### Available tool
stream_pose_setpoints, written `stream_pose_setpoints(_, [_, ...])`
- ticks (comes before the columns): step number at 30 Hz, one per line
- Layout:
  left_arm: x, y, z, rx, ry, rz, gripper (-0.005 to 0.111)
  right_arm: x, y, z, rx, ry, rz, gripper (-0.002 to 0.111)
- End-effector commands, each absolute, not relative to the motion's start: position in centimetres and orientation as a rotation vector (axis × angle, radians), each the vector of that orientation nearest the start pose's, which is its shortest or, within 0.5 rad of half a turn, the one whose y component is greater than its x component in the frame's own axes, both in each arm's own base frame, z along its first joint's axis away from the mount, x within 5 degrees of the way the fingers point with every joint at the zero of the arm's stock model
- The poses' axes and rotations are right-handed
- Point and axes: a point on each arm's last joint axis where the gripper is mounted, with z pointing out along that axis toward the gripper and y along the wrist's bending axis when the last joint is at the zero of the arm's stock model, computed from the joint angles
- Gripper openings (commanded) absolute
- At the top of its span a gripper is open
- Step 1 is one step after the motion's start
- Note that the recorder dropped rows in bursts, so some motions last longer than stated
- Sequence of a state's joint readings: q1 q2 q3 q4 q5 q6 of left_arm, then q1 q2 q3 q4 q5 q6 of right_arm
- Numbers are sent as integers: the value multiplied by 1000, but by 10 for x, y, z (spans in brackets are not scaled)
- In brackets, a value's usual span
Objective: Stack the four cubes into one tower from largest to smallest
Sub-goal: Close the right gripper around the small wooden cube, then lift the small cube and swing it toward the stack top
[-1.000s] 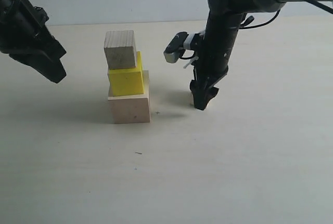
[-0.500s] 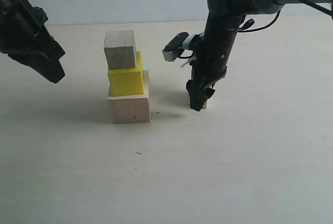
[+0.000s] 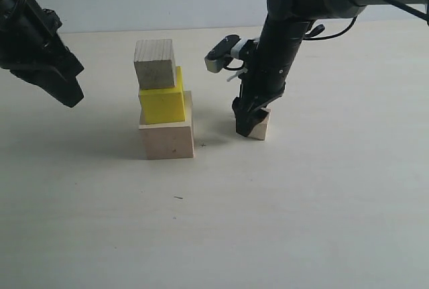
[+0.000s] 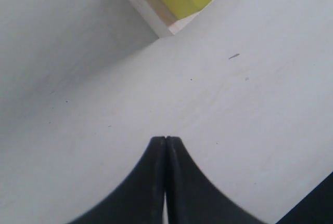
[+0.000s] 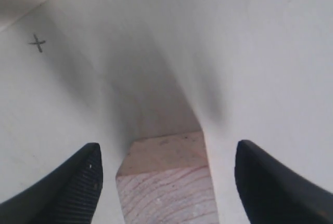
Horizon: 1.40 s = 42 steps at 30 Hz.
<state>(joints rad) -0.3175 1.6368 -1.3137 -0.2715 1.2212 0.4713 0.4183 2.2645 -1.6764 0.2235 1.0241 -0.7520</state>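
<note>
While tilted, right gripper (image 3: 247,127) agape astride small cube (image 5: 166,193).

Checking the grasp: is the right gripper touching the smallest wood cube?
Apart. The right wrist view shows bare table on both sides between the smallest cube and the fingers of the open right gripper.

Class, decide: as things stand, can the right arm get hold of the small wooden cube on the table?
Probably yes. The right gripper is open and straddles the small cube, with nothing between them; the stack stands apart.
</note>
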Motion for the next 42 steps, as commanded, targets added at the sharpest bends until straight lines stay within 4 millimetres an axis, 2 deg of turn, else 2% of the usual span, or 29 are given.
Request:
stream_pose_setpoints(1, [293,-120,280,1033,2792,-376,0,403,193,129,-1573,2608,235,68])
stream_pose_setpoints(9, [293,-120,280,1033,2792,-376,0,403,188,128,-1630,2613,168,68])
stream_pose_setpoints(11, [293,-120,280,1033,2792,-376,0,403,189,128,-1628,2614,171,65])
stream_pose_setpoints(15, [293,-120,280,1033,2792,-376,0,402,188,128,-1630,2617,173,47])
stream_pose_setpoints(18, [293,-120,280,1033,2792,-376,0,402,188,128,-1618,2631,181,29])
stream_pose_setpoints(21, [293,-120,280,1033,2792,-376,0,399,188,129,-1553,2707,195,5])
stream_pose_setpoints(22, [293,-120,280,1033,2792,-376,0,398,187,129,-1528,2735,200,0])
stream_pose_setpoints(27, [293,-120,280,1039,2790,-372,0,395,186,139,-1489,2768,196,0])
stream_pose_setpoints(30, [293,-119,280,1042,2790,-362,0,395,184,155,-1468,2739,174,0])
stream_pose_setpoints(34, [293,-118,280,1050,2791,-339,0,398,172,191,-1398,2655,156,0])
stream_pose_setpoints(38, [290,-117,280,1057,2791,-339,0,401,154,237,-1279,2477,433,0])
stream_pose_setpoints(40, [288,-116,279,1080,2787,-332,0,404,140,258,-1178,2397,565,0])
stream_pose_setpoints(42, [286,-115,277,1091,2791,-323,0,407,123,273,-1101,2344,626,0])
